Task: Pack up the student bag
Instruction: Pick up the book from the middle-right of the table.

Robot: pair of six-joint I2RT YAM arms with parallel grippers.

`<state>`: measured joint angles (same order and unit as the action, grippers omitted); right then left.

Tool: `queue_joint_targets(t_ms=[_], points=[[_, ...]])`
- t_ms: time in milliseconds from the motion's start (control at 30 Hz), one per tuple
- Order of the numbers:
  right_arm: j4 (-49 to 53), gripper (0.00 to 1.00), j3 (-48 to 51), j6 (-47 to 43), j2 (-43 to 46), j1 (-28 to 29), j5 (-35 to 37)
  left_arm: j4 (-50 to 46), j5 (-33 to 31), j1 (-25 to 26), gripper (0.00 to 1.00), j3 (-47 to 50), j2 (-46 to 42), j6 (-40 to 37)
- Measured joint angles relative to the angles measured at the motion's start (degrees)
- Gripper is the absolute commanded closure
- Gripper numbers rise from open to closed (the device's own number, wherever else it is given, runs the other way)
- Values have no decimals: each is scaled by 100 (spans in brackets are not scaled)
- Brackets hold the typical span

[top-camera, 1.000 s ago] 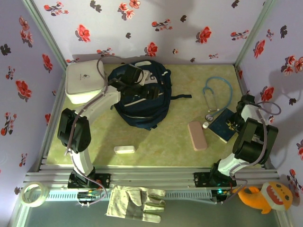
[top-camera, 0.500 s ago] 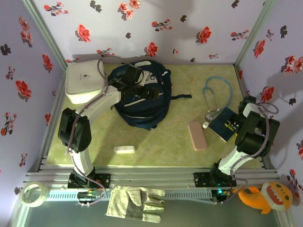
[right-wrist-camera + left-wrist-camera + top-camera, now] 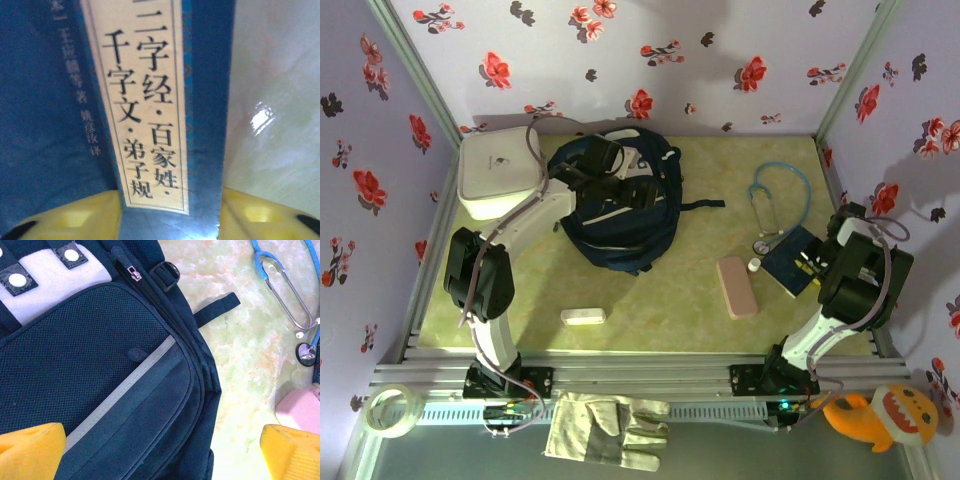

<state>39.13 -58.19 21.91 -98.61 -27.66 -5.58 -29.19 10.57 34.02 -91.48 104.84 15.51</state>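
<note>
The student bag (image 3: 620,215) lies flat at the back middle of the table, dark navy with a grey stripe. My left gripper (image 3: 608,160) hovers over it, open; its yellow fingertips (image 3: 30,450) straddle the bag's front pocket (image 3: 125,390) without holding anything. At the right edge, my right gripper (image 3: 812,262) is down on a blue book (image 3: 788,262). In the right wrist view the book's spine (image 3: 150,100), with a cream label of Chinese characters, sits between the two yellow fingers (image 3: 75,217), which are still closing on it.
A blue stethoscope (image 3: 780,200) lies behind the book and a pink case (image 3: 736,287) to its left. A white rounded box (image 3: 500,175) stands at the back left, and a small white item (image 3: 583,316) lies near the front. A glove (image 3: 605,430), tape roll (image 3: 392,410) and orange plush (image 3: 875,415) sit off the table.
My right gripper has come down onto the blue book and its jaws have narrowed around the spine. The left arm and the bag have barely moved.
</note>
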Motion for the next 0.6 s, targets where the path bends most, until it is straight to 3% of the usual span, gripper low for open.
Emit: queue_joint_targets(t_ms=[200, 367, 600], points=[[33, 89, -37, -15, 22, -22, 52, -7, 0, 0, 0, -9, 0, -46], [52, 100, -17, 11, 107, -9, 151, -7, 0, 0, 0, -9, 0, -63], [-76, 100, 96, 15, 341, 9, 57, -7, 0, -7, 0, -9, 0, -61]])
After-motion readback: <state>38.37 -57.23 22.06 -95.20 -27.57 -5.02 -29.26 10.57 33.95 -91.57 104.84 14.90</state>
